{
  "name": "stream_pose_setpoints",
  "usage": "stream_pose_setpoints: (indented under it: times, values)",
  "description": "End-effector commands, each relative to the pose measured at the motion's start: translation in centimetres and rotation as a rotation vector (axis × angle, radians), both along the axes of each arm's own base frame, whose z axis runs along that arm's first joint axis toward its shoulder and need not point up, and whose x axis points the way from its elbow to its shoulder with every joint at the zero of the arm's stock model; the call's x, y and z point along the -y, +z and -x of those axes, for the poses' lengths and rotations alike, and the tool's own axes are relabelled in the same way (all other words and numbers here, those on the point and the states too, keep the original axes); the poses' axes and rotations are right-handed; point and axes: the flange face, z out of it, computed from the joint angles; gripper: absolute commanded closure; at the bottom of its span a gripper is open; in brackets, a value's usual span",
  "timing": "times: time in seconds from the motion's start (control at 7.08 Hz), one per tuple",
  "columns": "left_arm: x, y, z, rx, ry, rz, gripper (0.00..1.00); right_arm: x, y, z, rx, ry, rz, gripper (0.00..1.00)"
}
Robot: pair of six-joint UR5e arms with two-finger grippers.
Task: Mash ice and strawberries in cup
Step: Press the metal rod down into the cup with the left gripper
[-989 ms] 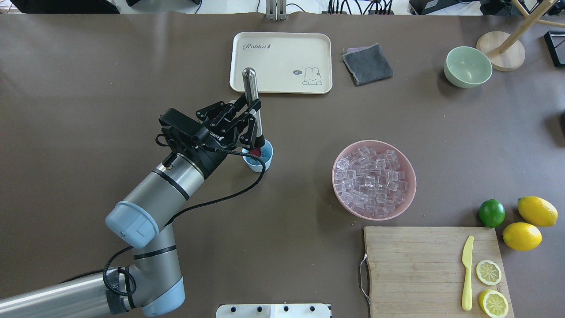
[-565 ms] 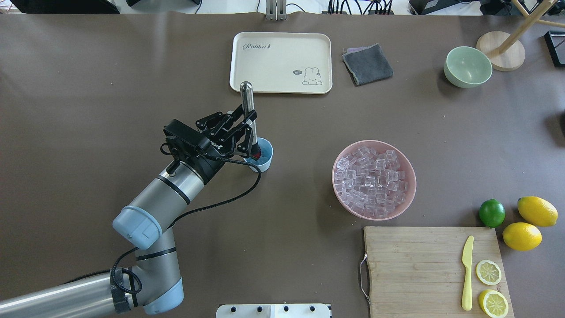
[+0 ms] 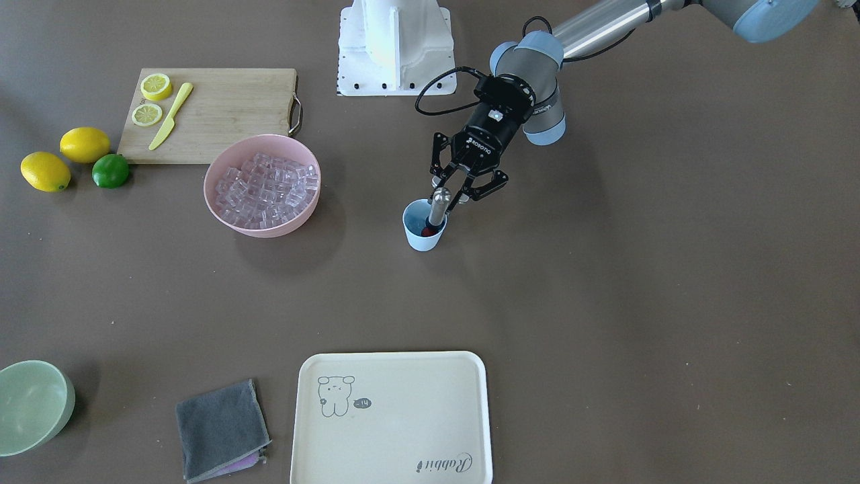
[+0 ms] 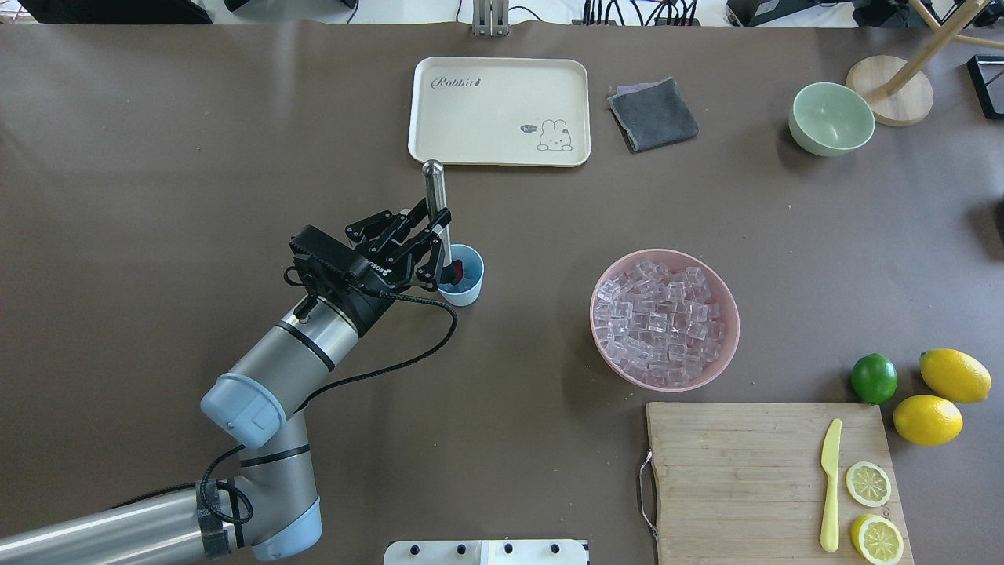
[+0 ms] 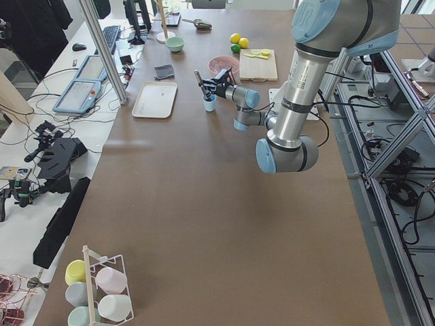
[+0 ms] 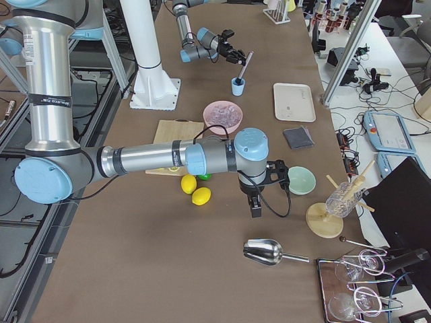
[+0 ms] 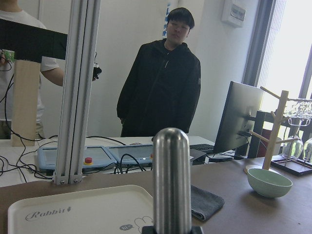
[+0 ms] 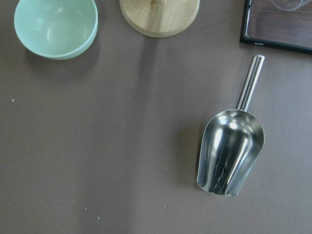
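One muddler [image 4: 434, 184]: steel, tilted, pinched by left end effector [image 4: 441, 227], tip in cup [image 4: 464, 296].
Cup: light blue, just under that end effector.
Strawberry [image 4: 455, 272]: red, inside cup at muddler's tip.
Ice [image 4: 663, 318]: in pink bowl [image 4: 594, 314], well apart from left end effector.
Right end effector [image 6: 256, 203]: spread.

A cream tray [image 4: 498, 110] lies beside a folded gray cloth [image 4: 652, 114], a pale green bowl [image 4: 831, 119] farther along. A wooden board [image 4: 737, 471] carries a yellow knife [image 4: 830, 485] and two lemon halves [image 4: 867, 483]; two whole lemons [image 4: 954, 375] and a lime [image 4: 874, 378] sit just off its corner.
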Motion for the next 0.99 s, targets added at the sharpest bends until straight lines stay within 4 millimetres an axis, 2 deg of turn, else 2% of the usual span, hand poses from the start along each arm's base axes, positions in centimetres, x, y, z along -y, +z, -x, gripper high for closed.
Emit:
stream_pose_setpoints:
  times: [0.0, 0.28, 0.57, 0.85]
  values:
    - [-0.4, 0.6, -0.7, 0.012, 0.007, 0.005, 1.0, 0.1, 0.0, 0.0, 0.0, 0.0, -0.001, 0.0]
    - [-0.3, -0.2, -0.4, -0.005, 0.007, -0.002, 1.0, 0.1, 0.0, 0.0, 0.0, 0.0, -0.001, 0.0]
    - [-0.4, -3.8, 2.4, -0.079, -0.002, -0.029, 1.0, 0.3, -0.1, 0.0, 0.0, 0.0, -0.002, 0.0]
    - [1.0, -4.1, 3.7, -0.081, -0.025, -0.033, 1.0, 0.3, -0.2, 0.0, 0.0, 0.0, -0.004, 0.0]
